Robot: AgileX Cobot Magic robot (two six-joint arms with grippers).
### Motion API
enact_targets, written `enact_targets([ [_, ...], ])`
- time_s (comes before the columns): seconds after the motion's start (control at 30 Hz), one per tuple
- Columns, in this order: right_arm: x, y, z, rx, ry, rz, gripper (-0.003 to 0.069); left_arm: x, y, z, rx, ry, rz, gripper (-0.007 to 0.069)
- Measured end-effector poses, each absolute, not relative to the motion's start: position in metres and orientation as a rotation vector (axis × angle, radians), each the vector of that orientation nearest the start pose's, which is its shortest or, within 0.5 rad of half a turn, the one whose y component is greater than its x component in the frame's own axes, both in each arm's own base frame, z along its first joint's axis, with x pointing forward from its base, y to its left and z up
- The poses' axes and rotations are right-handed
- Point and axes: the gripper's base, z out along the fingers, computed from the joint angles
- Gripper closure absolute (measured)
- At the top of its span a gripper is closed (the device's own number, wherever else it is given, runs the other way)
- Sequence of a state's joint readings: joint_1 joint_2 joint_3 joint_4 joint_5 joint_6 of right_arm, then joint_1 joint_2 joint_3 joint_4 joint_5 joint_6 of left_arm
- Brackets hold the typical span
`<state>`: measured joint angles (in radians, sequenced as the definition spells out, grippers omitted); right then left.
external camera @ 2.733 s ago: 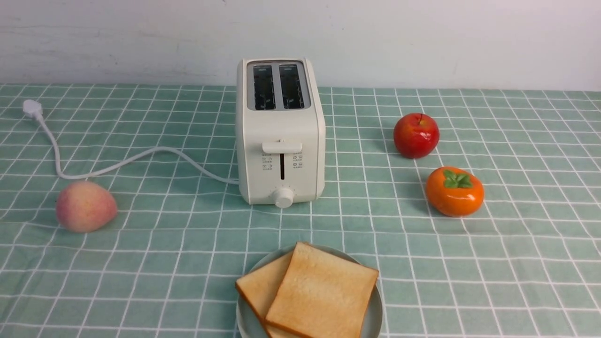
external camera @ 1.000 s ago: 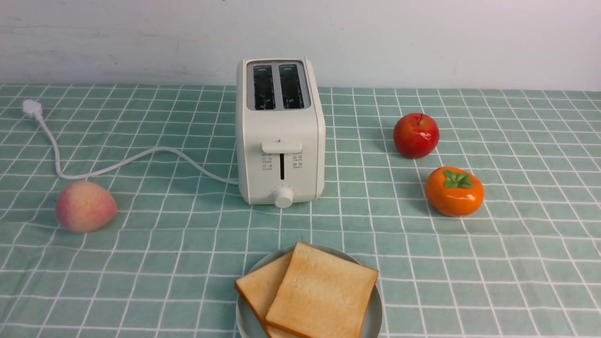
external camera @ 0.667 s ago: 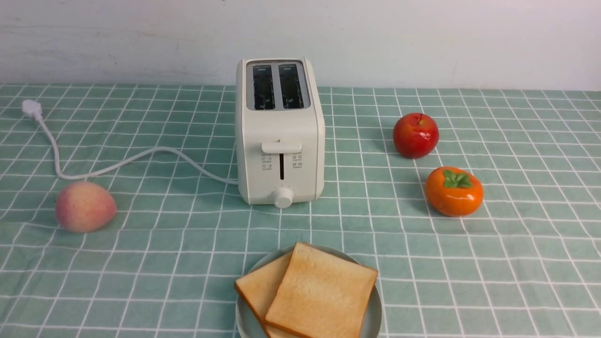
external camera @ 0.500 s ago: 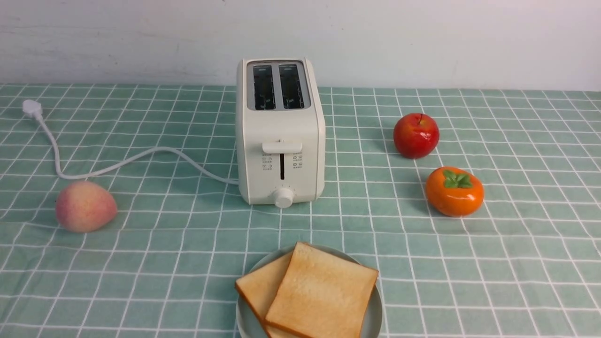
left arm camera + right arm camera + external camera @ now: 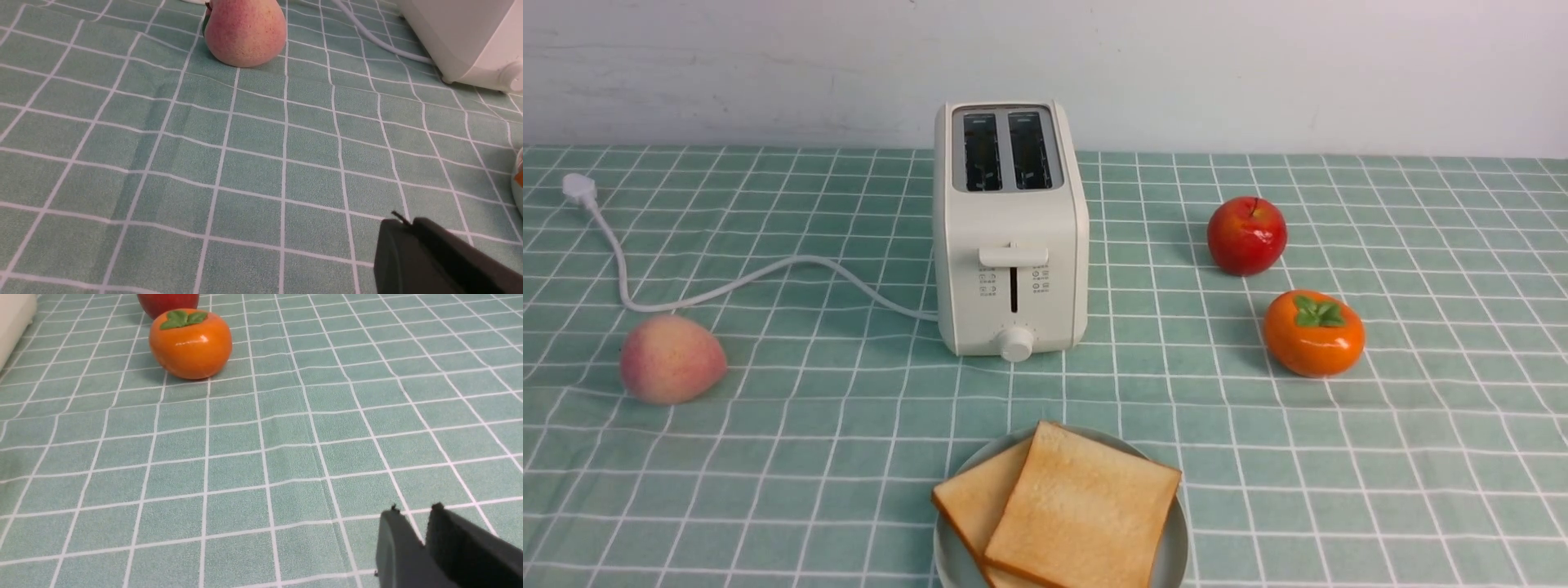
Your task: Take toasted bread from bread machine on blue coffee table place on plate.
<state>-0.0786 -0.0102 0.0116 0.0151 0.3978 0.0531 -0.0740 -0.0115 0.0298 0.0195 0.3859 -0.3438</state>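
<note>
Front view is showing the toaster (image 5: 1010, 233) standing on the checked table (image 5: 1421, 457), and everything else is lying around it. Both of its slots are showing dark, with no bread sticking out. The two slices of toast (image 5: 1058, 508) are resting on the plate (image 5: 1174, 549) straight in front of the toaster, near side, the right slice overlapping the left one. A peach (image 5: 672, 359) is sitting to the toaster's left, close to the loop of the white cord (image 5: 727, 286). An apple (image 5: 1246, 235) and a persimmon (image 5: 1313, 332) are sitting to its right, the persimmon nearer the camera.

Neither arm is appearing in that view. Left wrist view is showing the left gripper (image 5: 402, 228) hanging low over bare cloth, well apart from the toaster's front corner and from the peach; its fingers are looking pressed together, though only a dark tip is in sight. Right wrist view is showing the right gripper (image 5: 416, 526) hanging over cloth well short of the persimmon, with its fingers nearly together and only a thin gap between the tips. Neither is holding anything.
</note>
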Motion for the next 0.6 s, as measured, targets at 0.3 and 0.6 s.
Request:
enact_targets([
  [0.3, 0.0516, -0.0035, 0.1741, 0.133, 1.878, -0.002, 0.0531, 0.0522, -0.0032, 0.1691, -0.243, 1.881, -0.266, 0.0590],
  [0.6, 0.0516, -0.0035, 0.1741, 0.133, 1.878, -0.002, 0.0520, 0.0522, -0.0032, 0.1691, -0.243, 1.881, -0.266, 0.0587],
])
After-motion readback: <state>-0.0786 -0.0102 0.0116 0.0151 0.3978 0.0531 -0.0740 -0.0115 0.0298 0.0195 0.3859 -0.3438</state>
